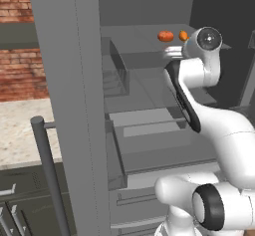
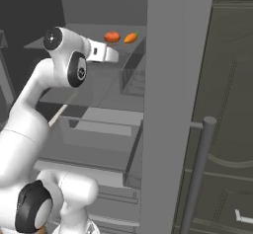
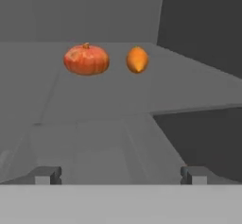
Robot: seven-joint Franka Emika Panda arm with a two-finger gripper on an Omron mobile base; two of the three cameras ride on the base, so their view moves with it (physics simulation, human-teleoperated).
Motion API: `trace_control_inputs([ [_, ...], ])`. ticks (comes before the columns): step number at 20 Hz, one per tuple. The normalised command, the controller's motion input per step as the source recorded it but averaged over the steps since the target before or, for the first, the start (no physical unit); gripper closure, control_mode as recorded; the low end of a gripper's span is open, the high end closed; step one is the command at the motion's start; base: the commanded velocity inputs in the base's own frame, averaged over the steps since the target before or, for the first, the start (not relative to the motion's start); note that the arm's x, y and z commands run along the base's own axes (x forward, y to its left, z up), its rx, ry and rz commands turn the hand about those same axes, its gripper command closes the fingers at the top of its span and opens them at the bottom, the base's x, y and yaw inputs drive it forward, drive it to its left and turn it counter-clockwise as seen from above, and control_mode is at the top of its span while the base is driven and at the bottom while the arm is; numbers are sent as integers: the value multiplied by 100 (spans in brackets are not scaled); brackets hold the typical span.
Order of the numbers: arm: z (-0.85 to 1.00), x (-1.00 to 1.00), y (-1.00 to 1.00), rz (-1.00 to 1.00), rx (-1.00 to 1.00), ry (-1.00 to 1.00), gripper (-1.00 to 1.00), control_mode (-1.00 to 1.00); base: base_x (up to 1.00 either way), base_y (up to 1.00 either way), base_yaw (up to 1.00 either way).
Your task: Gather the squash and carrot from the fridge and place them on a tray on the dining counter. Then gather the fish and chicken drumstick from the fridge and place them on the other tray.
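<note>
Two vegetables on fridge shelf point(image 3: 142, 90), squash point(image 3: 86, 59) beside carrot point(image 3: 137, 60), gripper point(image 3: 121, 175) spread, empty

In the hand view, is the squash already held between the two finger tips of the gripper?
No, the squash sits on the fridge shelf beside the carrot, far ahead of the open gripper.

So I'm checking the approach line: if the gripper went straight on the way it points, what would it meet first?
Probably nothing soon: the open gripper aims along the bare fridge shelf. The squash and carrot sit farther back, above its centre line; depth is hard to judge.
</note>
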Motion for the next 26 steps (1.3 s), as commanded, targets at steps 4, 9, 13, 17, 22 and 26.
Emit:
trace_control_inputs([
  [4, 55, 52, -1, -7, -5, 0, -100, -100, 0, 0, 0],
  [9, 21, 48, -10, -1, 1, 5, -100, -100, 0, 0, 0],
  [13, 4, 45, -9, -3, 0, 3, -100, -100, 0, 0, 0],
  [17, -1, 31, -23, -3, 0, 0, -100, -100, 0, 0, 0],
  [22, -15, 12, -30, -1, 0, -9, -100, -100, 0, 0, 0],
  [26, 0, 35, -24, 0, 0, -1, -100, -100, 0, 0, 0],
])
